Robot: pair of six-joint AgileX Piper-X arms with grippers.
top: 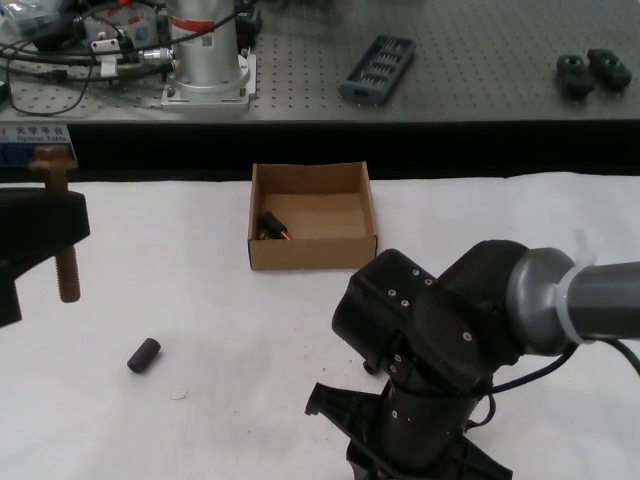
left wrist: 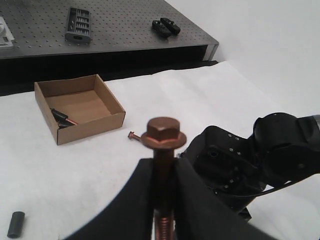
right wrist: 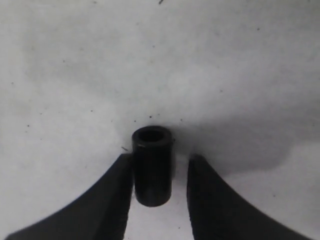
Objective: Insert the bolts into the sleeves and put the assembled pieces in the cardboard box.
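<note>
Sleeve (right wrist: 152, 165) lies btwn right gripper (right wrist: 161, 162) fingers (right wrist: 112, 200), close against 1.

At the left edge, the left gripper (top: 58, 228) clamps a copper bolt (top: 66, 272) upright, head up, above the white cloth (top: 180, 290). A black sleeve (top: 143, 354) lies on the cloth nearby. The cardboard box (top: 312, 254) sits mid-bench, with an assembled piece (top: 272, 227) inside by its left wall. The right arm (top: 440, 340) bends downward at lower right.

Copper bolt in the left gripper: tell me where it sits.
The copper bolt is clamped head up in the left gripper at the high view's left edge, held above the white cloth, left of the cardboard box.
</note>
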